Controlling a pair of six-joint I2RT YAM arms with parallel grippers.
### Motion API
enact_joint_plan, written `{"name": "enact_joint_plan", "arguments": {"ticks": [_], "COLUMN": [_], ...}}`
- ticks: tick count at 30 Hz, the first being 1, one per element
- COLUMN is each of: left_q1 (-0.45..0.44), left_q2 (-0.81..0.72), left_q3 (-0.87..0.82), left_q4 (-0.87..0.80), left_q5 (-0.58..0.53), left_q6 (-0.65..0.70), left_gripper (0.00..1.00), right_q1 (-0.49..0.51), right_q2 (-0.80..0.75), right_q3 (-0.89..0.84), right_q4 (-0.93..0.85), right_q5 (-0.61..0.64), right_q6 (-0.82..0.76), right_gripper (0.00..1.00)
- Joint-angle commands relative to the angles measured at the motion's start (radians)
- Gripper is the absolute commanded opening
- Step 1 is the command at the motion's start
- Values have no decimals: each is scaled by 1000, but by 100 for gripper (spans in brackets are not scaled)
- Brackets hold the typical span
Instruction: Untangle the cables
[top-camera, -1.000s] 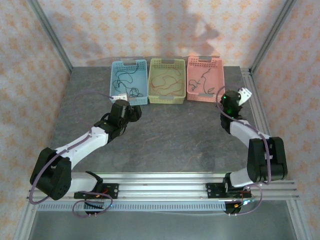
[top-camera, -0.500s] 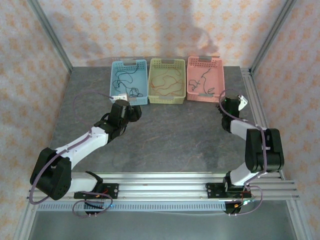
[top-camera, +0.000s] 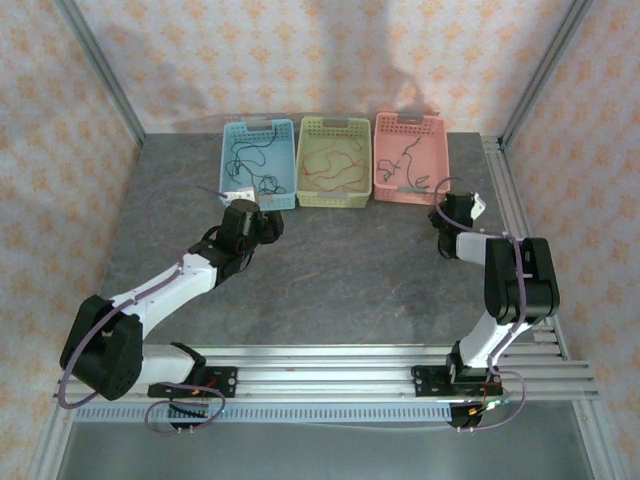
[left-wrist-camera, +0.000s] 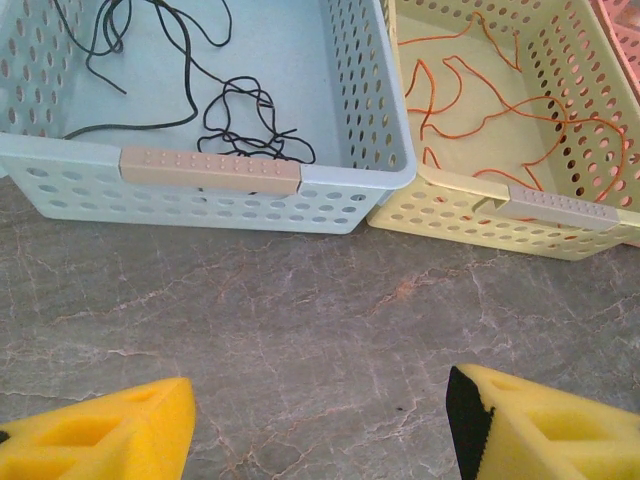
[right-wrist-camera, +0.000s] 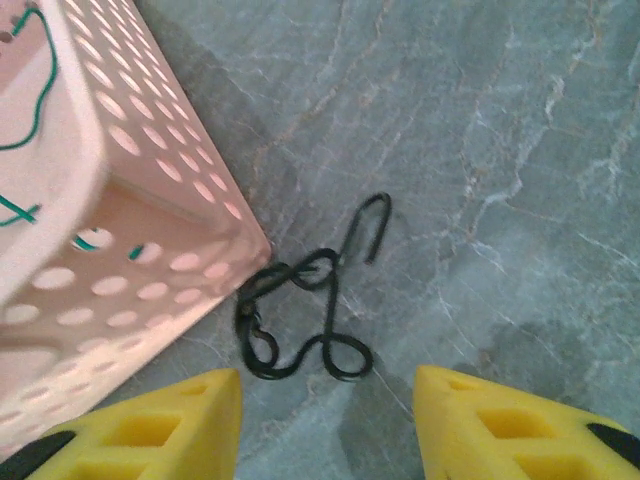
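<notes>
A black cable (left-wrist-camera: 247, 128) lies coiled in the blue basket (left-wrist-camera: 210, 170). An orange-red cable (top-camera: 335, 165) sprawls in the yellow basket (left-wrist-camera: 556, 208). A dark green cable (top-camera: 405, 158) rests in the pink basket (right-wrist-camera: 120, 230). One more short dark cable (right-wrist-camera: 331, 306) lies looped on the table, touching that basket's corner. My right gripper (right-wrist-camera: 328, 400) hovers just short of it, open and with nothing between its yellow fingers; it sits by the pink basket's front right corner (top-camera: 448, 208). My left gripper (left-wrist-camera: 320, 420) is open over bare table in front of the blue basket (top-camera: 245, 198).
The three baskets stand side by side at the back of the grey stone table (top-camera: 340, 270). A metal rail (top-camera: 505, 190) runs along the table's right edge, close to my right arm. Open tabletop lies between the two arms.
My right wrist has turned and dropped from a raised pose down toward the table by the pink basket's corner. The left arm has not moved.
</notes>
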Motion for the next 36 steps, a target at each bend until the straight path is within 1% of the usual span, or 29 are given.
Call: {"name": "enact_joint_plan", "arguments": {"ticks": [1,11,14,15,19,22,26,31,33,36], "left_q1": [-8,-10,-9,-8,-8,-9,-10,-10,-11,-11], "left_q2": [-6,-2,-3,-2,-1,2,-3,-8,-8,-18], "left_q3": [1,3,3,2,6,6,3,-1,-2,-8], "left_q4": [-20,-21,-22,-24,-26,-25,-21,-17,-17,-11], "left_q5": [-32,-33,-35,-36,-38,-37,-35,-33,-31,-33], "left_q6": [4,4,4,4,4,4,5,6,7,7], "left_gripper": [68,68,68,68,68,68,68,68,68,68], "right_q1": [1,2,1,1,1,1,1,35,66,127], "right_q2": [39,75,79,76,58,38,-29,-200,-251,-288], "right_q3": [49,76,74,66,18,-18,-77,-135,-152,-178], "right_q4": [13,23,29,40,109,149,194,184,201,299], "right_q5": [-11,-24,-32,-36,-39,-36,-31,-28,-56,-141], "right_q6": [7,6,6,7,9,9,-6,-59,-62,-56], "right_gripper": [48,47,36,29,11,1,0,0,0,0]}}
